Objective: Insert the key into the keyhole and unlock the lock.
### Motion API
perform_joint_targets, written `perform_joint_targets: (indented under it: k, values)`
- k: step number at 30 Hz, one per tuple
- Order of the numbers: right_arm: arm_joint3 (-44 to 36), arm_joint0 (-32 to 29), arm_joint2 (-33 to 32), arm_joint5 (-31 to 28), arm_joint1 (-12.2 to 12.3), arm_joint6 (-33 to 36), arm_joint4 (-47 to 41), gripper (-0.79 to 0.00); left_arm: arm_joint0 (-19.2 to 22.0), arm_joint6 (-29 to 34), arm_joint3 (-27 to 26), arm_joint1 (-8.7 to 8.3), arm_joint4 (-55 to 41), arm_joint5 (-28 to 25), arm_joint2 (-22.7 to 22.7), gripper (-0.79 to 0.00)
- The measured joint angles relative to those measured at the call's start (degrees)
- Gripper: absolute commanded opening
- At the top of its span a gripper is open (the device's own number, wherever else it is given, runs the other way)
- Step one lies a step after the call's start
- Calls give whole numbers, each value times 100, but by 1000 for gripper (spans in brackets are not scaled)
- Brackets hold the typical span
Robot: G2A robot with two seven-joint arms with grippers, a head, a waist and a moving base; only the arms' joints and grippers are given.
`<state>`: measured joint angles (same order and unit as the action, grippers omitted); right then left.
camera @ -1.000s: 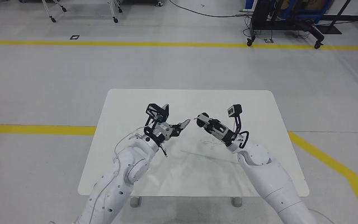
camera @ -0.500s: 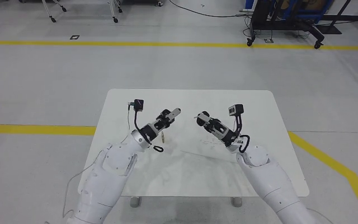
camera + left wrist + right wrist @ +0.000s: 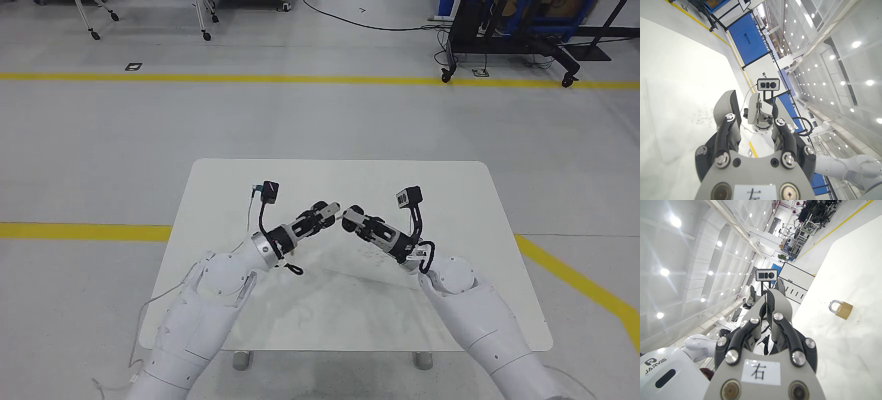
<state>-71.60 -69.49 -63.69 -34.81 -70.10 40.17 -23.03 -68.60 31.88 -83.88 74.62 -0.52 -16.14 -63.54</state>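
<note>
A brass padlock [image 3: 843, 312] with a steel shackle lies flat on the white table [image 3: 848, 266], apart from both grippers. My right gripper [image 3: 767, 295] is held above the table and is shut on a thin toothed metal piece, the key [image 3: 758, 106], which is seen edge-on. My left gripper [image 3: 754, 100] is open and faces it tip to tip. The right gripper's tip [image 3: 755, 111] sits between the left one's spread fingers without visible contact. From above, the left gripper [image 3: 325, 211] and right gripper [image 3: 349, 216] meet over the table's middle.
The white table [image 3: 440, 190] has faint scuff marks around its middle. A black cable loop [image 3: 291, 268] hangs under my left forearm. Bare tabletop lies to the far side and at both ends.
The left wrist has turned, and its open gripper swung away and then back toward the right gripper's tip. The right gripper edged a little toward it, still shut.
</note>
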Motion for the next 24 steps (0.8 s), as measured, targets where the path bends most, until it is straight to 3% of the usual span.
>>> perform_joint_targets:
  k: [8, 24]
  values:
    - [74, 26, 5, 37, -8, 117, -58, -785, 31, 26, 38, -3, -26, 3, 21, -517]
    - [103, -4, -48, 64, -20, 134, -146, -785, 118, 382, 101, -16, -86, -117, 137, -539]
